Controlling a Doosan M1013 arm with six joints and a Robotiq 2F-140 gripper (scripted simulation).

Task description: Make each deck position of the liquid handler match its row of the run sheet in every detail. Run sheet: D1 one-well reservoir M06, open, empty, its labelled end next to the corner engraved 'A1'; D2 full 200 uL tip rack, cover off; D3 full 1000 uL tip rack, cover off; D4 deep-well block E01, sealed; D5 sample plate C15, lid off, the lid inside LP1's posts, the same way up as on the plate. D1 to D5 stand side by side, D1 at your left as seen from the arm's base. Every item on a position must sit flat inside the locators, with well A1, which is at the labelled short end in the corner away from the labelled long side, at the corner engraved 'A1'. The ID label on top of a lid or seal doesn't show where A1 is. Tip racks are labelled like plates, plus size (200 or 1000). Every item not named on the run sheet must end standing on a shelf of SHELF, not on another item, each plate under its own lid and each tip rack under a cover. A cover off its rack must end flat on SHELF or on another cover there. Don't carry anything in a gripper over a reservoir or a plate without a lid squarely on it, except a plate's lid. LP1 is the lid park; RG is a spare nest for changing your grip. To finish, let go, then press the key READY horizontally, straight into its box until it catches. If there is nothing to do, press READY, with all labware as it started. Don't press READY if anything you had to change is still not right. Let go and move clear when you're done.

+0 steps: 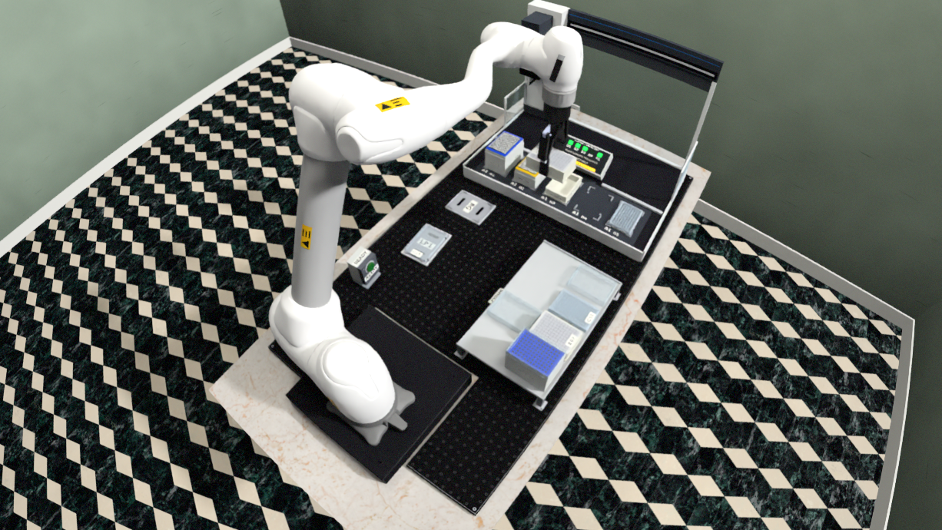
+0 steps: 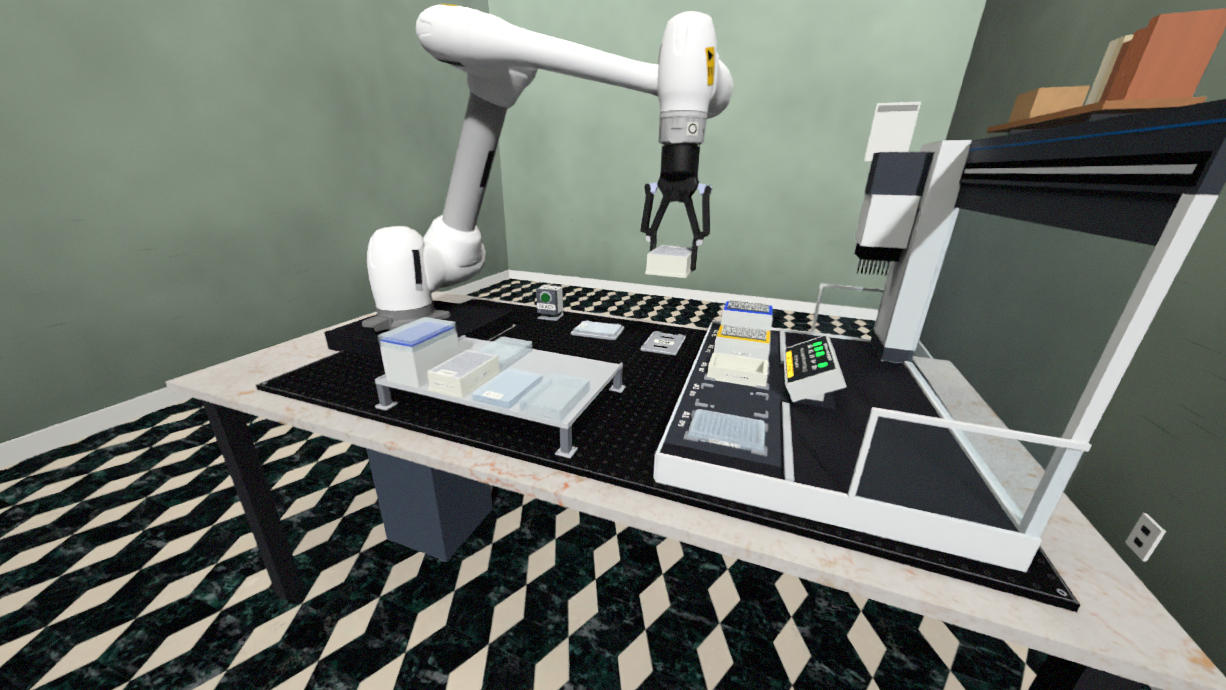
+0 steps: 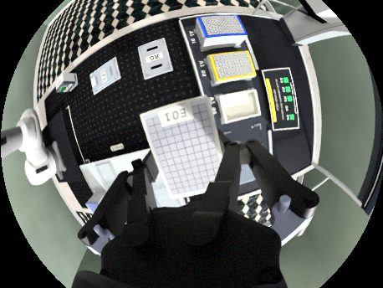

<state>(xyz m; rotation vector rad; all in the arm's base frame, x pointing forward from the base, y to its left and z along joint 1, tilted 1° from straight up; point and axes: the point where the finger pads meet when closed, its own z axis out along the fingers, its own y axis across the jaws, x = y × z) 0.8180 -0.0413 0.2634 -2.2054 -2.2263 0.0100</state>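
My gripper (image 2: pixel 674 248) is shut on the sealed deep-well block E01 (image 2: pixel 668 261) and holds it level, high above the table by the deck's front edge. In the wrist view the block (image 3: pixel 181 150) shows its seal with the label E01 at the far end. On the deck, from the left, stand a blue-rimmed tip rack (image 1: pixel 504 151), a yellow-rimmed tip rack (image 1: pixel 529 172) and an open cream reservoir (image 1: pixel 565 189). Then come an empty position (image 1: pixel 596 203) and a clear sample plate (image 1: pixel 625 216) without a lid.
The shelf (image 1: pixel 542 309) carries a blue-topped tip rack (image 1: pixel 535 352), a labelled white block (image 1: pixel 555 329), flat plates and clear covers. The lid park LP1 (image 1: pixel 426 244), the spare nest RG (image 1: pixel 466 203) and the READY box (image 1: pixel 364 266) stand on the black mat. The liquid handler's gantry (image 2: pixel 892 248) rises behind the deck.
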